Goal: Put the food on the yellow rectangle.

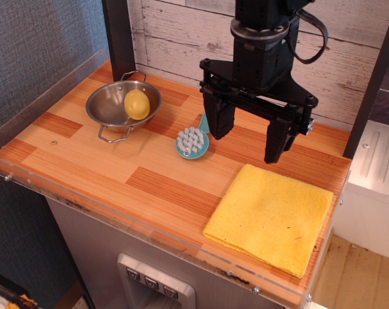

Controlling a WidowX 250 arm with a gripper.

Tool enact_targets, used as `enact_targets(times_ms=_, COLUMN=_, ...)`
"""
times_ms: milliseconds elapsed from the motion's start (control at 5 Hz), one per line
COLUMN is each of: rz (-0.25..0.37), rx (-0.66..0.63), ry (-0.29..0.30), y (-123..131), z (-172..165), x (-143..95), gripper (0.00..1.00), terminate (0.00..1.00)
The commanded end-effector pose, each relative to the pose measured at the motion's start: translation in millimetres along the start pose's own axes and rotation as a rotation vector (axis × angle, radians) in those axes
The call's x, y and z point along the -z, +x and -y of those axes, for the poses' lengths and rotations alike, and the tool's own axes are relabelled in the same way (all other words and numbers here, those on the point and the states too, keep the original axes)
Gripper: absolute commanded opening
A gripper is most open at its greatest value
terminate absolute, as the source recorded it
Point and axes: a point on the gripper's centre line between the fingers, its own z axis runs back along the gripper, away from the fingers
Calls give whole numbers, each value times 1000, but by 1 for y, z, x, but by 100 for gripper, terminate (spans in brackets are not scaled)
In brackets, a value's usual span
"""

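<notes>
The food, a pale-yellow egg-shaped potato (137, 104), rests inside a steel bowl (107, 106) at the back left of the wooden table. The yellow rectangle, a flat fuzzy folded cloth (270, 217), lies at the front right. My black gripper (249, 137) hangs open and empty above the table's middle right, just behind the cloth's far edge and well to the right of the bowl. Its left finger (220, 122) is near the brush; its right finger (276, 141) is above the cloth's far corner.
A teal brush with white bristles (192, 141) lies between the bowl and the gripper, its handle partly behind my left finger. A clear low rail (46, 84) edges the table's left and front. A white plank wall (175, 38) stands behind.
</notes>
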Motion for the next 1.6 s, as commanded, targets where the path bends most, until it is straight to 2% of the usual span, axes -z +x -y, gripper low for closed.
enact_targets(times_ms=0, rz=0, rx=0, ry=0, y=0, z=0, x=0, gripper=100, terminate=0)
enact_targets(times_ms=200, rz=-9, rx=-78, ry=30, y=0, z=-44, x=1, gripper=100, terminate=0)
enact_targets(times_ms=400, rz=-42, rx=-149, ry=79, y=-1, z=-91, x=1, gripper=100, terminate=0)
enact_targets(times_ms=600, rz=-40, rx=-197, ry=146, y=-2, z=-134, x=3, gripper=100, terminate=0)
enact_targets(times_ms=1200, rz=-98, rx=-328, ry=215, y=10, z=-194, x=36, gripper=100, terminate=0)
enact_targets(times_ms=1400, rz=-97, rx=-358, ry=224, y=12, z=-210, x=42, gripper=100, terminate=0)
